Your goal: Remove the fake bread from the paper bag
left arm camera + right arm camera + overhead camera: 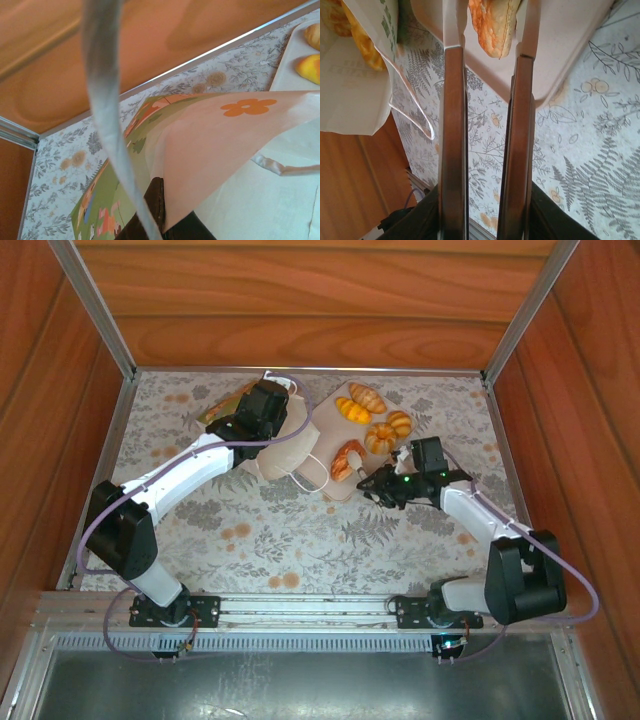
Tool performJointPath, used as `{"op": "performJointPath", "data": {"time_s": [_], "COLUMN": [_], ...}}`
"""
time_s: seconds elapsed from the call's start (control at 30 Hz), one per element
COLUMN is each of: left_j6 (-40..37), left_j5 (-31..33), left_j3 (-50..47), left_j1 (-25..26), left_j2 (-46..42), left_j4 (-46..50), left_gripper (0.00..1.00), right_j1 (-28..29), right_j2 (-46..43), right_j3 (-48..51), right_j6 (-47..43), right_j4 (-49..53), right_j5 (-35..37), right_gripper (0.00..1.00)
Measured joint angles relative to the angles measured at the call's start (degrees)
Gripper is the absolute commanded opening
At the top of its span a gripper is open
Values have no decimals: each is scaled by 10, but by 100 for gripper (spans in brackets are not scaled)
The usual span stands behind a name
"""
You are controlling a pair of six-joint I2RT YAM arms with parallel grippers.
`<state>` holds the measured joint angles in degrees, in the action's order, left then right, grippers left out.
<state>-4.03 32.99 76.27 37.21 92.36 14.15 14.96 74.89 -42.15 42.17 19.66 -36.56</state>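
**Five pastries out, one of them in the grip**

The desk (300,540) carries a leafy floral print, matte and flat, so glossy toys stand out on it. Under the left end effector (262,408) lies the paper bag (285,455), on its side, with its cream paper slack and creased. Its wall runs between that end effector's fingers, probably so the bag stays put while the other arm empties it (whether the fingers are clamped on the paper I cannot tell). A white cord handle (310,475) loops loose on the side nearer the right end effector.

Just beyond the right end effector (490,35) sits the pale pink tray (570,45), smooth and rounded at its corner. The right end effector is closed on a croissant (348,458), both pads seeming to touch its flanks over the tray's near edge, likely to set it down. The croissant is ridged, shiny and golden-orange.

Farther past those fingertips four more pieces of the fake bread rest on the tray, among them a lobed pumpkin bun (380,437). Whether any bread is left in the bag is hidden.
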Motion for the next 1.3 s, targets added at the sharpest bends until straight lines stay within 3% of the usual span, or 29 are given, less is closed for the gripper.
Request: {"op": "performJointPath", "data": {"time_s": [0.8,1.3], "left_j6": [0,0], "left_j5": [-2,-2], "left_j3": [0,0], "left_j1": [0,0], "left_j2": [0,0], "left_j4": [0,0], "left_gripper": [0,0], "right_j1": [-1,-24], "right_j2": [-18,-55], "right_j3": [11,-7], "right_j6": [2,-2], "right_j4": [49,104], "right_j5": [59,85], "right_gripper": [54,54]}}
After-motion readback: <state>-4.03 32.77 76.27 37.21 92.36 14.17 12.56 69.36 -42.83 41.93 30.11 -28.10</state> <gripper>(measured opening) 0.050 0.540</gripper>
